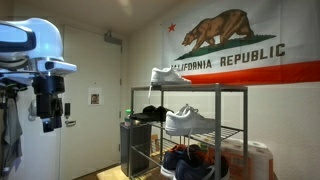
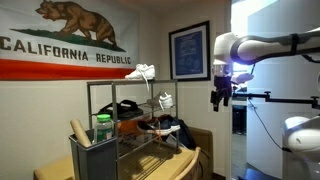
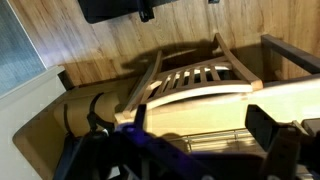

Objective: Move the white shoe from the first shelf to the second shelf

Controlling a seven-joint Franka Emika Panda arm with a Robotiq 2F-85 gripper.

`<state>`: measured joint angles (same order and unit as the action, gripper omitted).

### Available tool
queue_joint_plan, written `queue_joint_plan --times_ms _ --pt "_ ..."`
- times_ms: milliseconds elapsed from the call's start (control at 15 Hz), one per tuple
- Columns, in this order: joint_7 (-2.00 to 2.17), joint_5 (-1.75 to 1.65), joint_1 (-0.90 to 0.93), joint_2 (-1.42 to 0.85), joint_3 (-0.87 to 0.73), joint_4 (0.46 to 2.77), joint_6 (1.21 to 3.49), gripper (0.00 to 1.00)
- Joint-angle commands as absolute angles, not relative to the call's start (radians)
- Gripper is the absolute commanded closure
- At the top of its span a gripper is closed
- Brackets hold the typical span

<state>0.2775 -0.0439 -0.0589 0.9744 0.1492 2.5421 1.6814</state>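
Note:
The white shoe (image 1: 170, 75) stands on the first shelf (image 1: 215, 89), the top tier of the dark metal rack, and also shows in the other exterior view (image 2: 141, 72). The second shelf (image 1: 228, 130) is the wire tier below; a bulkier white sneaker (image 1: 188, 120) sits on it. My gripper (image 1: 48, 122) hangs well off to the side of the rack, about level with the second shelf, far from the shoe; it also shows in an exterior view (image 2: 220, 98). In the wrist view the gripper (image 3: 200, 122) is open and empty, over a wooden chair; no shoe shows there.
Dark shoes (image 1: 185, 160) fill the lowest tier. A black item (image 1: 150, 113) lies on the second shelf. A box with a green bottle (image 2: 103, 128) stands in front of the rack. A wooden chair (image 3: 195, 80) lies below the gripper. A flag (image 1: 240, 45) covers the wall.

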Motion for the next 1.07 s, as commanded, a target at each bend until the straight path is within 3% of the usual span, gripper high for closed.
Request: queue_joint_plan --times_ms 0,533,1000 --pt "0.279 -0.055 -0.061 0.914 0.148 2.521 1.736 0.00" --pt "0.292 -0.089 -0.078 0.686 0.161 2.359 2.000 0.00" --pt "0.320 -0.173 -0.093 0.481 0.170 2.033 2.041 0.00"
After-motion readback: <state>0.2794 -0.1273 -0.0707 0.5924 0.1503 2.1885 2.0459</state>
